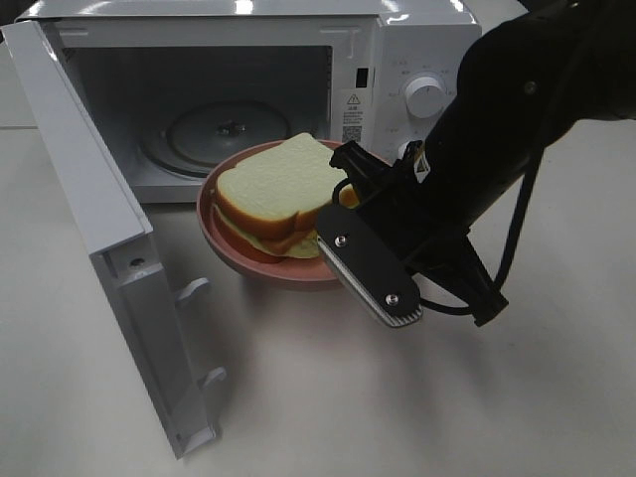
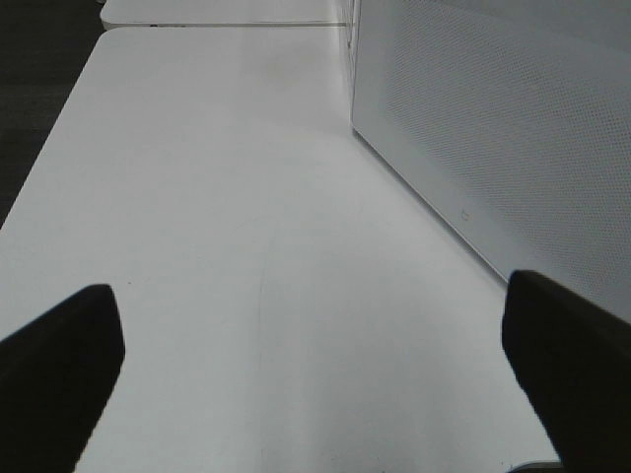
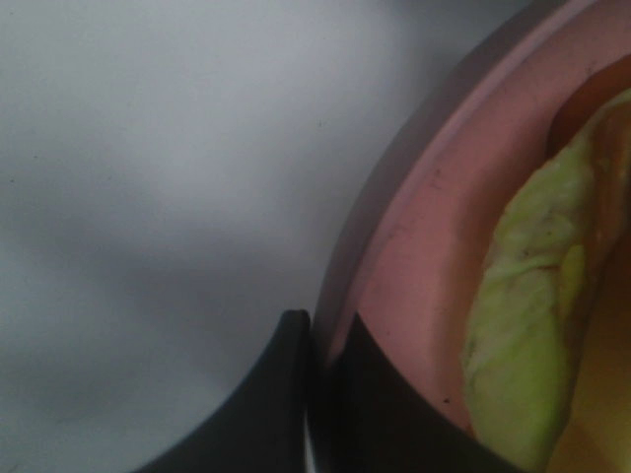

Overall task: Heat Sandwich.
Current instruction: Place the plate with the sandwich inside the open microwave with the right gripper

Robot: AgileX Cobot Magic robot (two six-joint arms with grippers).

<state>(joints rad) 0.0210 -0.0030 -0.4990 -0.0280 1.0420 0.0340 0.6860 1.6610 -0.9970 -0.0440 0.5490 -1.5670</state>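
Observation:
The sandwich, two thick white bread slices with yellow-green filling, lies on a round pink plate just in front of the open microwave. My right gripper is shut on the plate's right rim. The right wrist view shows its dark fingertips pinching the pink rim next to the green filling of the sandwich. My left gripper is open over bare table beside the microwave's perforated side wall, with nothing between its fingers.
The microwave door swings out to the left, toward the table's front. The glass turntable lies bare inside the cavity. A white knob sits on the control panel. My right arm hides the panel's lower part.

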